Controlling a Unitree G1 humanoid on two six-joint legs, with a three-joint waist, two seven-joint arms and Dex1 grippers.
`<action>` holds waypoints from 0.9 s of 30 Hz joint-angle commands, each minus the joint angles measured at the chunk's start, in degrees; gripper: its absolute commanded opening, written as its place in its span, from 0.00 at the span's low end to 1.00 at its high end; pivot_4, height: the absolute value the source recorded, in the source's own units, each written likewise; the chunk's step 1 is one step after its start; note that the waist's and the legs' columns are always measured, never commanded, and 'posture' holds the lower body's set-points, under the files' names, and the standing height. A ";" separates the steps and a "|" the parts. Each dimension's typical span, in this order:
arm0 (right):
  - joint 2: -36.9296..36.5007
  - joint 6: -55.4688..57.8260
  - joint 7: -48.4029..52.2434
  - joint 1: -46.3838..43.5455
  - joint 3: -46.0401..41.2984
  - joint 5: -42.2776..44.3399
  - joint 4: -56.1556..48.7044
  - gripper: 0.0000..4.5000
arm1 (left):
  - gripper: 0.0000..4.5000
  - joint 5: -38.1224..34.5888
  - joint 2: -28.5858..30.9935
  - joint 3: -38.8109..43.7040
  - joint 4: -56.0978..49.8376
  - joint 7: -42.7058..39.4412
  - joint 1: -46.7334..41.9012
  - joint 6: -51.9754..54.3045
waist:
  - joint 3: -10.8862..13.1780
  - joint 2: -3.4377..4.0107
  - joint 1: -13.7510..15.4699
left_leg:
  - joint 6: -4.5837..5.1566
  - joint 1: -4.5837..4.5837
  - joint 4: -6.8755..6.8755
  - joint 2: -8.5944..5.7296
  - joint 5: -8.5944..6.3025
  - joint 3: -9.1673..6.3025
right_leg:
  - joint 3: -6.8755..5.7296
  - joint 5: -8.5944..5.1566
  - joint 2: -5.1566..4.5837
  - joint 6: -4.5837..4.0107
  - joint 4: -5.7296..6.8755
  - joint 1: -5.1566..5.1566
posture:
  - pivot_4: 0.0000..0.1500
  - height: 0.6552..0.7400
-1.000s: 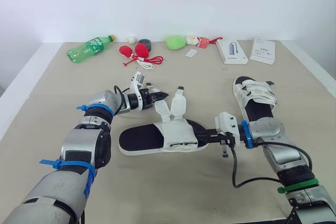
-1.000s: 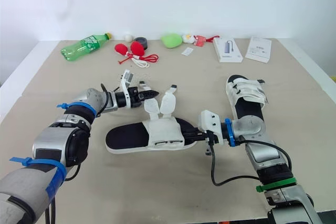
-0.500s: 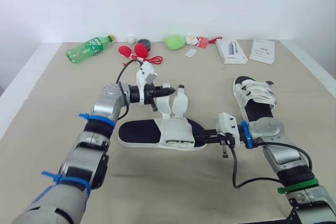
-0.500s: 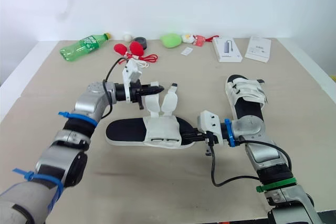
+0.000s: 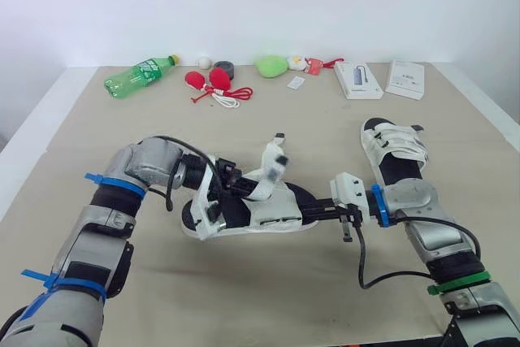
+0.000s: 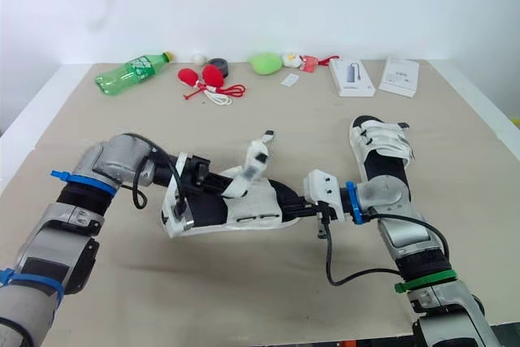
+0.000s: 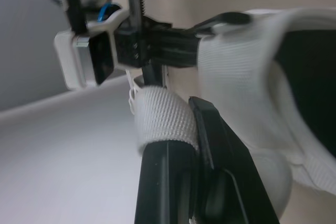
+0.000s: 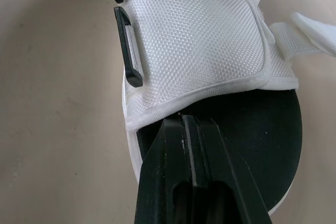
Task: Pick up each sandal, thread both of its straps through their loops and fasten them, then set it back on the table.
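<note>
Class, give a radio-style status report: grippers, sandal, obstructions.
Left gripper shut on strap. Right gripper shut on sandal end. Both loops empty. Other sandal apart, not in the way.

The sandal (image 5: 275, 206) had a white upper of coarse woven cloth, a matt black footbed and smooth black plastic loops (image 8: 128, 45). Its strap (image 7: 163, 120) was ribbed white webbing. The right gripper's fingers (image 8: 170, 182) were smooth black plastic, faintly shiny. The desk (image 5: 268, 298) looked matt beige, and the bottle (image 5: 138, 76) was glossy green plastic.
</note>
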 commanded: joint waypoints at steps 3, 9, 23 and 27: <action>0.30 -0.90 0.66 -0.90 0.63 -0.52 1.03 0.00 | 0.00 24.75 3.36 -1.70 -4.95 27.14 -3.33 5.96 | 0.00 0.00 -0.09 | 0.01 0.02 0.00 0.01 0.01 0.00 | -0.03 0.01 0.01 0.02 0.01 0.00 | 1.00 1.00; 0.13 -1.02 0.78 -0.57 0.63 -0.53 0.90 0.00 | 0.00 42.17 9.59 -18.34 -8.53 59.94 -5.55 24.58 | -0.01 0.00 -0.09 | 0.02 0.10 0.00 0.04 0.02 0.04 | -0.02 -0.02 -0.02 0.10 0.12 0.01 | 1.00 1.00; -0.23 -1.36 1.26 -1.16 0.60 -0.64 1.87 0.00 | 0.00 31.32 13.87 -26.91 -4.85 69.23 -8.83 22.18 | -0.01 -0.01 -0.07 | 0.02 0.10 -0.02 0.03 0.02 0.22 | 0.00 0.00 -0.11 0.07 0.11 -0.02 | 1.00 1.00; 0.11 -1.41 1.44 -1.41 0.86 -0.72 2.24 0.00 | 0.00 26.31 15.08 -27.51 -4.03 66.64 -8.44 16.28 | -0.01 -0.01 -0.08 | 0.02 0.11 -0.02 0.03 0.02 0.28 | 0.01 0.00 -0.10 0.08 0.11 -0.02 | 1.00 1.00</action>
